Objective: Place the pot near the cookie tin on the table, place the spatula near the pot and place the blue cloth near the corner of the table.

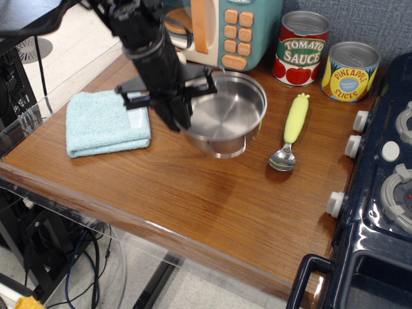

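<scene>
Above the table (193, 193), pot (225, 112) in the hand (182, 119).

Black arm reaching in from the upper left, wrist angled down and to the right.
The gripper (182, 114) sits at the left rim of the pot (228, 112), its jaws closed on that rim and holding the pot tilted above the tabletop (212, 206).

A tomato sauce can (302, 48) and pineapple slices can (349, 71) are standing side by side, near a toy microwave (222, 29) and navy toy stove (380, 193).
</scene>
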Motion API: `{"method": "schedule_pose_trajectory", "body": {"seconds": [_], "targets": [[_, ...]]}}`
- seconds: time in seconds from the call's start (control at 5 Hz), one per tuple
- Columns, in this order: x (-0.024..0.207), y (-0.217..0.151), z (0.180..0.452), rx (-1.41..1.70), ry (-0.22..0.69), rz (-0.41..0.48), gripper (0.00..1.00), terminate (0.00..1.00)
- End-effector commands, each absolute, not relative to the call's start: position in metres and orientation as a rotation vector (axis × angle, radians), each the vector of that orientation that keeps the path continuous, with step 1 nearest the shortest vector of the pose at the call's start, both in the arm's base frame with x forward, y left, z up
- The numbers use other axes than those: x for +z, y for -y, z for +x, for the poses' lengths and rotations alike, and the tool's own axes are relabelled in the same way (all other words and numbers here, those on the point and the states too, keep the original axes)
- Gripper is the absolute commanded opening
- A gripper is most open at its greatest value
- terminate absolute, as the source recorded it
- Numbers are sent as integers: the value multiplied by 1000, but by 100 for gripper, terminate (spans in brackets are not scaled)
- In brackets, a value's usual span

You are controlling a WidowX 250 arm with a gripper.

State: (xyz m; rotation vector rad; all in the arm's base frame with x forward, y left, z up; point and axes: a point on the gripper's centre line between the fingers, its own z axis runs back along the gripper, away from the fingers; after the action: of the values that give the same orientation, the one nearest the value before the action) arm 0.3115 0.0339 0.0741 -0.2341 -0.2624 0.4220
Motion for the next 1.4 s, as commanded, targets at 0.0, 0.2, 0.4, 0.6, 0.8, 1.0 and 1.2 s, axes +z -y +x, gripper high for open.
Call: {"method": "schedule_pose_trajectory", "body": {"seconds": [0.0,0.2,0.4,0.6,0.8,1.0,1.2], "targets": [[87,-46,364,524,336,-205,0,0],[71,-52,381,564,316,-177,0,0],[51,-56,394,576,293,-164,0,0],[38,-51,397,574,269,-149,0,0],[30,-45,396,575,247,-144,0,0],[32,-45,393,627,240,-176,100,0],[38,-48,391,649,255,-160,100,0]]}}
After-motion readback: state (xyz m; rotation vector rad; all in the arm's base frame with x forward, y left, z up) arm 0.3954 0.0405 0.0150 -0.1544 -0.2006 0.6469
